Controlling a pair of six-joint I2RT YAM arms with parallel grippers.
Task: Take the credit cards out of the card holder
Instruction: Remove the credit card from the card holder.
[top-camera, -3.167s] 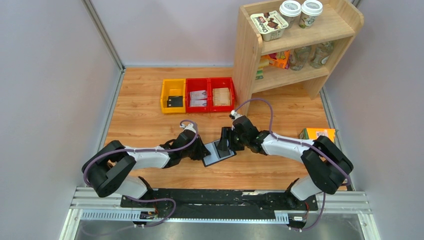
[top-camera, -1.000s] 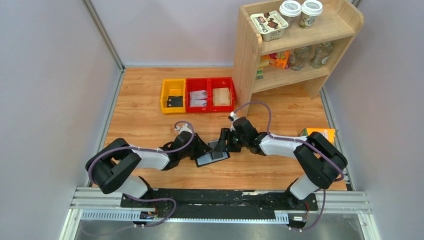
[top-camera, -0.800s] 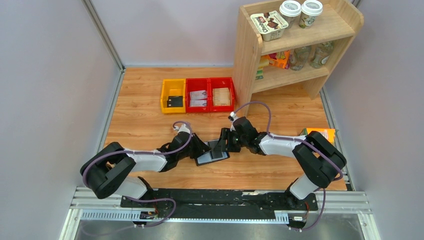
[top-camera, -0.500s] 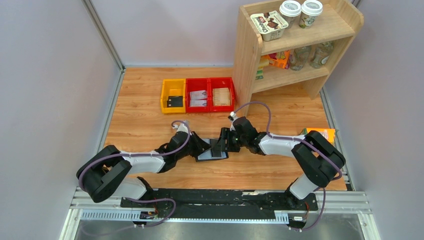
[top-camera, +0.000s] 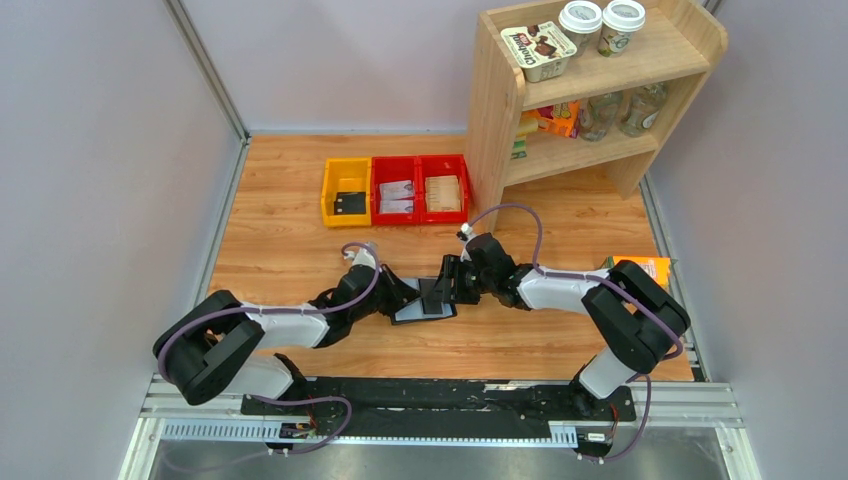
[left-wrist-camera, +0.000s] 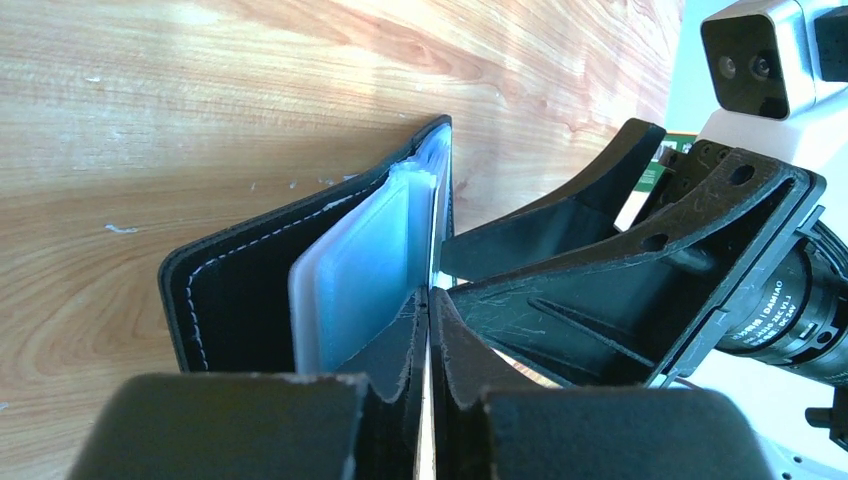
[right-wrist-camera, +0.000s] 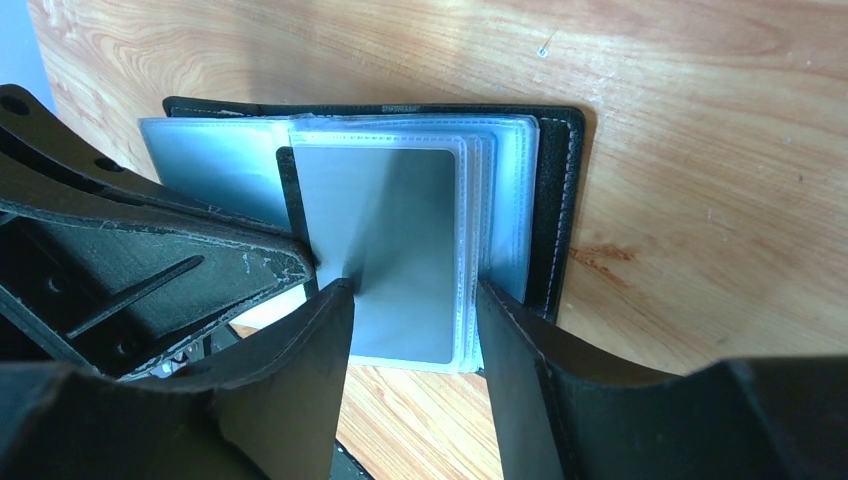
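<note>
As seen from overhead, finds the card holder (top-camera: 425, 311) lying open on the wooden table (top-camera: 300, 200), wedged between both arm tips. Straddles the fanned plastic sleeves (right-wrist-camera: 505, 180) with the right gripper (right-wrist-camera: 412, 300), jaws parted and holding nothing, probably to pin the leaves flat and stop the card holder sliding. Pinches with the left gripper (left-wrist-camera: 428, 312), jaws all but shut on a thin pale edge at the side of the stack. Judges this to be the dark credit card (right-wrist-camera: 385, 230) in the top sleeve, gripped there for a sideways pull, though cannot rule out sleeve alone. Compared with a second ago: has pushed the left arm farther in, has kept its jaws shut, has barely shifted the right gripper.
</note>
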